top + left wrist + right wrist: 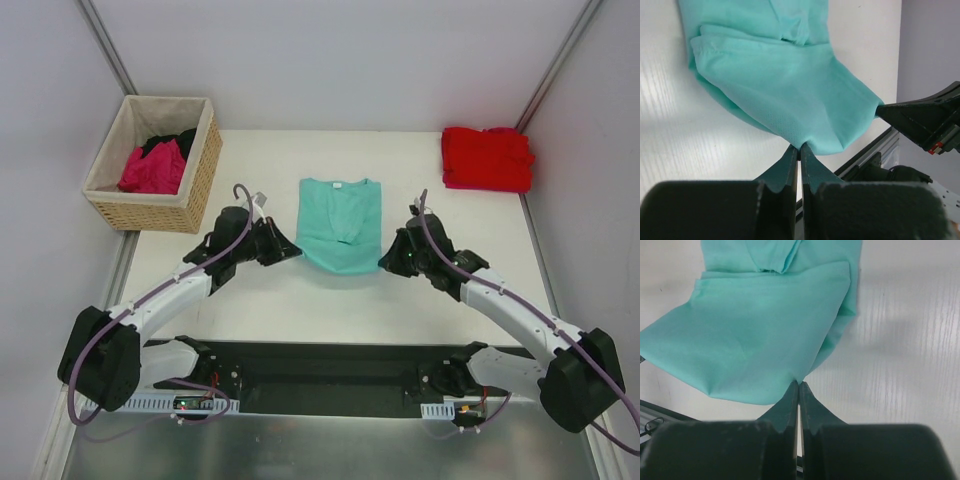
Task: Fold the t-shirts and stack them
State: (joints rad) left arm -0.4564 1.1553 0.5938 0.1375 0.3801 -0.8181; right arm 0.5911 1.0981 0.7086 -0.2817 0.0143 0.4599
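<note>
A teal t-shirt [340,225] lies in the middle of the table, neck label toward the far side, a sleeve folded in across the front. Its near hem is lifted off the table between my two grippers. My left gripper [297,250] pinches the hem's left corner; in the left wrist view its tips [800,149] are shut on teal cloth [785,85]. At the right corner, my right gripper [383,262] is likewise shut [798,385] on the teal cloth [755,340]. A red t-shirt [487,158] lies folded at the back right.
A woven tan basket [200,185] stands at the back left, holding a magenta shirt [152,170] and a black one [170,142]. White walls close in on both sides. A black base rail [320,375] runs along the near edge.
</note>
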